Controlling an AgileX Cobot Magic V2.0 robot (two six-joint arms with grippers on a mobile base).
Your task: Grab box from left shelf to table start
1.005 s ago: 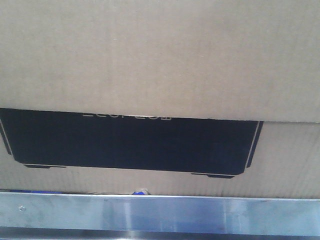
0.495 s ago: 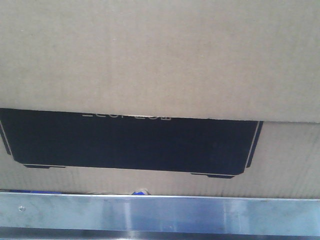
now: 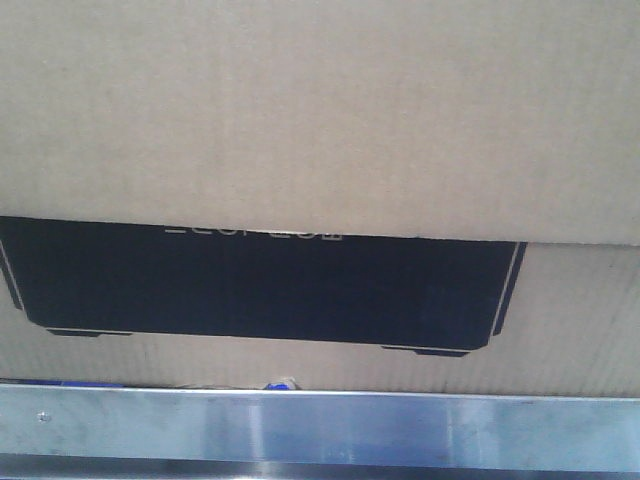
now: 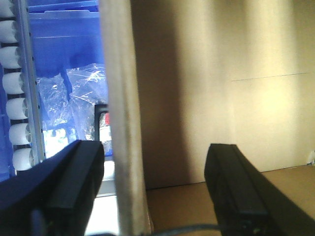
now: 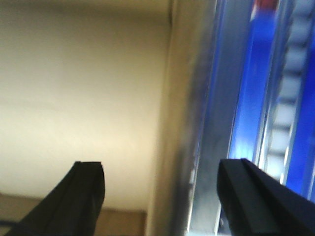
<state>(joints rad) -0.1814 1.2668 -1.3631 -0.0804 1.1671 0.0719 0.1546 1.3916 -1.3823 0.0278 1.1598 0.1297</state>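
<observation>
The tan cardboard box [image 3: 320, 110] fills the front view, its black printed panel [image 3: 260, 285] facing me just above the left shelf's steel rail [image 3: 320, 430]. In the left wrist view my left gripper [image 4: 155, 152] is open and straddles an upright wall of the box [image 4: 123, 98], one finger [image 4: 78, 177] outside and the other inside, neither touching it. My right gripper [image 5: 162, 167] is open too, straddling the opposite box wall [image 5: 172, 108] with clear gaps on both sides. The table is out of view.
Blue plastic bins [image 4: 64, 44] holding clear bags [image 4: 83, 93] sit beside the box on the left, next to white rollers [image 4: 10, 83]. Another blue bin [image 5: 256, 88] and roller track [image 5: 290, 113] lie close on the right.
</observation>
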